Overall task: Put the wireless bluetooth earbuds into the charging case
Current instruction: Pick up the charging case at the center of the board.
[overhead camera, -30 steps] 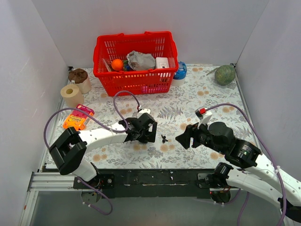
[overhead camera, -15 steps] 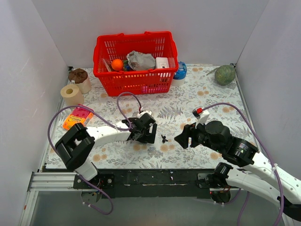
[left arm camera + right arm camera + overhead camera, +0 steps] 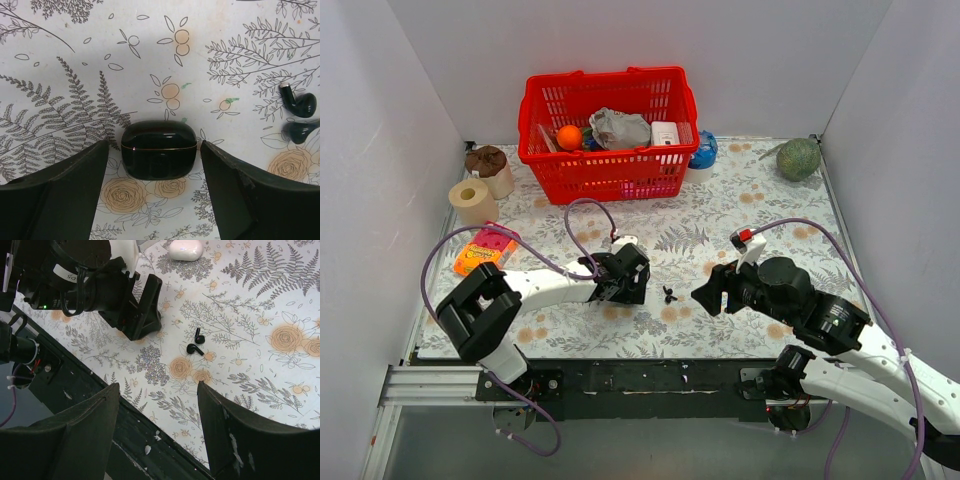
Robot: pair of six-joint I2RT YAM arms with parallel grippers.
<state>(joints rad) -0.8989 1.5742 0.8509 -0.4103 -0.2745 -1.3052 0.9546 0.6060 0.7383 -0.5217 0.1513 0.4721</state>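
Floral mat (image 3: 150, 50); charging case (image 3: 159, 148) between left tool (image 3: 153, 146)

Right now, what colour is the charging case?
The charging case is glossy black; the left wrist view shows it best.

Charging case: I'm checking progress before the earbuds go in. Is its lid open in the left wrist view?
No, the charging case is shut, its lid seam closed all along, and both earbuds lie outside beside it.
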